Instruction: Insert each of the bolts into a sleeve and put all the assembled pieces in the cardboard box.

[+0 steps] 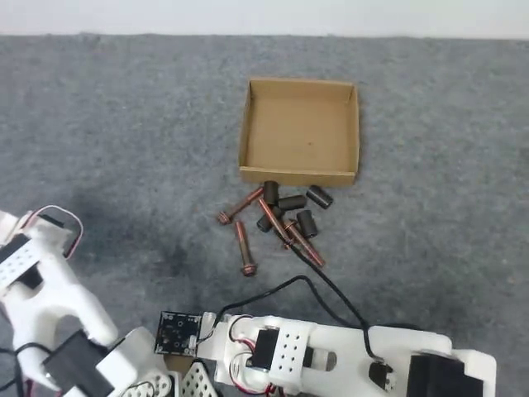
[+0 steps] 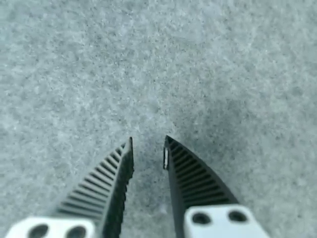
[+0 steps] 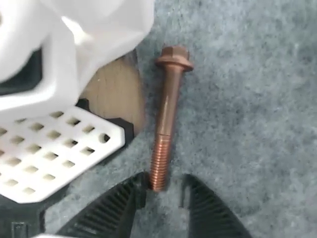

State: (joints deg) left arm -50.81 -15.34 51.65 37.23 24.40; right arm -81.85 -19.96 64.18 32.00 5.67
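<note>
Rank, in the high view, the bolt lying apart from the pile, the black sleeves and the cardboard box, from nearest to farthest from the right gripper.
1. The bolt lying apart: nearest the right gripper, on the arms' side of the pile.
2. The black sleeves: in the pile, just short of the box.
3. The cardboard box: farthest, beyond the pile.

Copper bolts (image 1: pixel 244 246), black sleeves (image 1: pixel 292 202), tan cardboard box (image 1: pixel 297 174), mottled grey table (image 1: pixel 124 124) — black ribbed jaws.
</note>
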